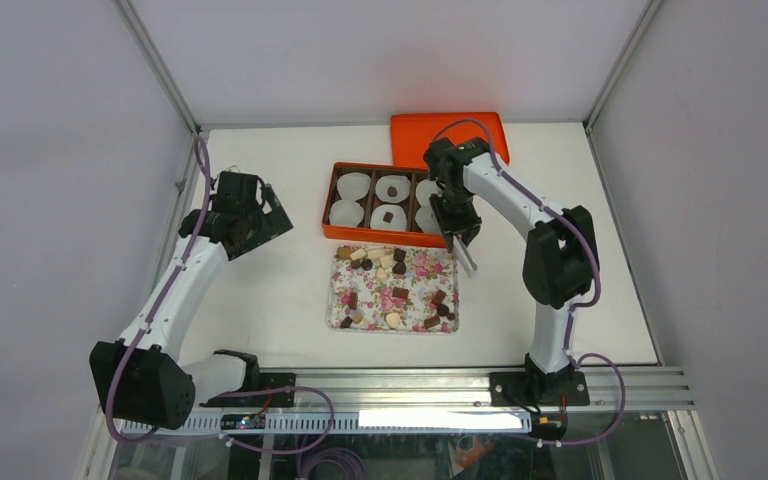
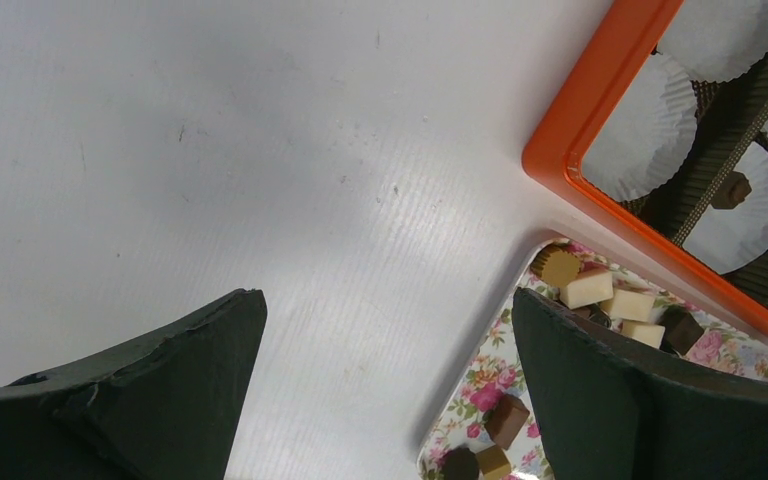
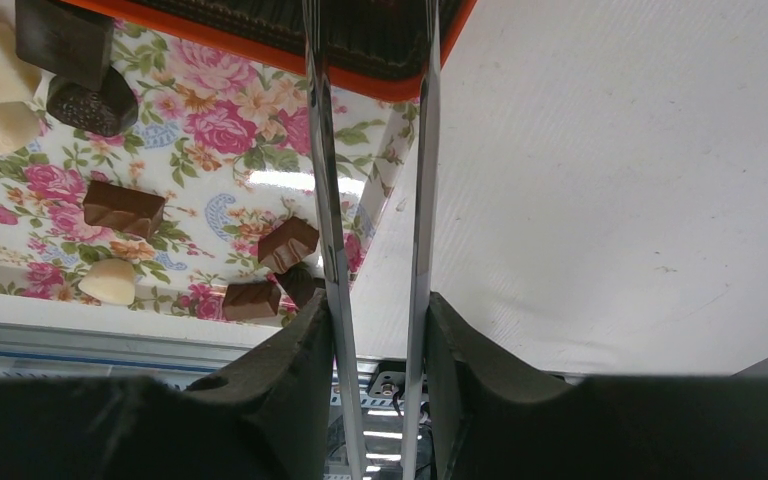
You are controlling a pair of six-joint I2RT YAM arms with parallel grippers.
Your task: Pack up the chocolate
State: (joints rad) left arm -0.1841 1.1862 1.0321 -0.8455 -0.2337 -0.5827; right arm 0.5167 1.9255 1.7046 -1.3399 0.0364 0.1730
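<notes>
— Two pieces of chocolate are packed, each in one of the paper cups, in the middle column of the orange box.

— And the other cups?

— Both in the left column hold nothing. The right column lies partly under the right arm, so I cannot tell about it. I judge the job to be in its early part: most of the chocolate lies loose on the floral tray, which sits on the bench just beside the near wall of the box.

— What is the right gripper doing?

— The right gripper is pinching a pair of tweezers. Its pads press the blades from outside, and the blades stand a little apart. They hang over the right edge of the tray, near its far right corner. I see nothing between them, though the tips run out of the wrist view.

— Which pieces are nearest?

— Three dark ones, on the tray by its right edge, just beside the blade nearer the tray's middle. The rest spread toward the left and far edges.

— The left gripper?

— The left gripper is spread wide and holds nothing. It hangs above the bench off the tray's far left corner, apart from the pieces.
</notes>
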